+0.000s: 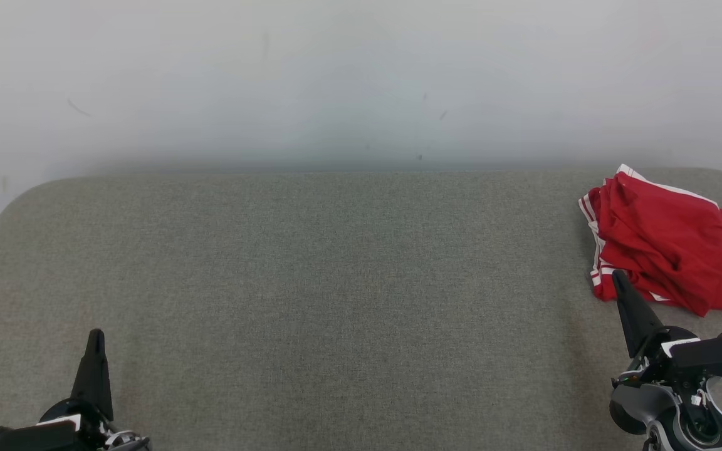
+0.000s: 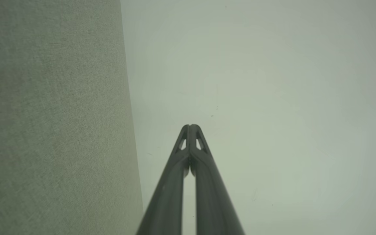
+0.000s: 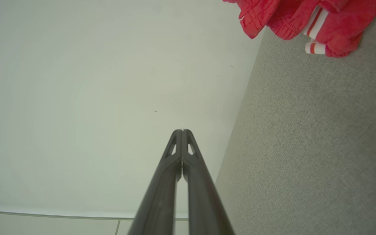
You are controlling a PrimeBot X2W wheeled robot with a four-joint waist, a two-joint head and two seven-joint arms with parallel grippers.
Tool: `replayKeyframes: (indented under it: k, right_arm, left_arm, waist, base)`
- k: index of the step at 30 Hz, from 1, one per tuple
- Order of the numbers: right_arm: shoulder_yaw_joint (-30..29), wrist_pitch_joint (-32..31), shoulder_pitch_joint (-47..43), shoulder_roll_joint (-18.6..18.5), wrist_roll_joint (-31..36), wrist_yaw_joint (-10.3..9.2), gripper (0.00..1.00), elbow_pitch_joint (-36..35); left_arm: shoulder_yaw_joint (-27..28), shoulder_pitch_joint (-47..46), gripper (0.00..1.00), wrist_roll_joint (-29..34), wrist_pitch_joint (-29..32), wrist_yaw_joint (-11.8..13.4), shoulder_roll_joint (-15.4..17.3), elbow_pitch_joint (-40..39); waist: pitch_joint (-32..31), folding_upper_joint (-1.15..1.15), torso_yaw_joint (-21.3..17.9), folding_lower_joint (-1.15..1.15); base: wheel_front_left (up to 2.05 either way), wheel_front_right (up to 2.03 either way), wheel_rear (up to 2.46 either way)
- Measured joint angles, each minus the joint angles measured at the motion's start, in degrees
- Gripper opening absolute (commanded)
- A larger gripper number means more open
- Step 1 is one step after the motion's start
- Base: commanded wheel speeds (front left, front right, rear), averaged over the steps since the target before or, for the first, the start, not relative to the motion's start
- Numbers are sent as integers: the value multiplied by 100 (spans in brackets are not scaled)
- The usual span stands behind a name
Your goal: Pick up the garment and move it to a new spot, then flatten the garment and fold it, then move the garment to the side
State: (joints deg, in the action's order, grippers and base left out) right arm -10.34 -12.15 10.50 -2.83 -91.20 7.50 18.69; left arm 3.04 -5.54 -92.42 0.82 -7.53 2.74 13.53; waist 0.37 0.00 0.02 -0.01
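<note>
A: Entry, right gripper (image 1: 617, 274). State?

B: Fingers pressed together only toward their ends, tips meeting. Nothing is between them.

A: Left gripper (image 1: 96, 333)?

B: Same. Fingers closed with tips against each other, empty, hanging over the grey table cover (image 1: 336, 282).

A: Position of the garment (image 1: 668, 250) against the right gripper?

B: Just ahead of the fingertips and off to their right. It is red with white striped trim and dark lettering, lying bunched and creased rather than flat. In the head view the fingertip overlaps the cloth's near left edge. In the right wrist view the cloth sits up and to the right of the tips, with mostly pale wall between, so I record no contact.

A: Against the left gripper?

B: Well apart. The garment is far off to that gripper's right, across the cover.

A: What are the fingers aimed at?

B: Both pairs point toward the pale wall (image 1: 336, 75) beyond the cover's far edge.
</note>
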Motion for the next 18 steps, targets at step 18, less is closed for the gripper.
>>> replayKeyframes:
  k: [18]
  right_arm:
    - [0,0,0,0,-1,0,0,0]
  left_arm:
    - [0,0,0,0,0,0,0,0]
  waist:
    - [0,0,0,1]
  base:
    - [0,0,0]
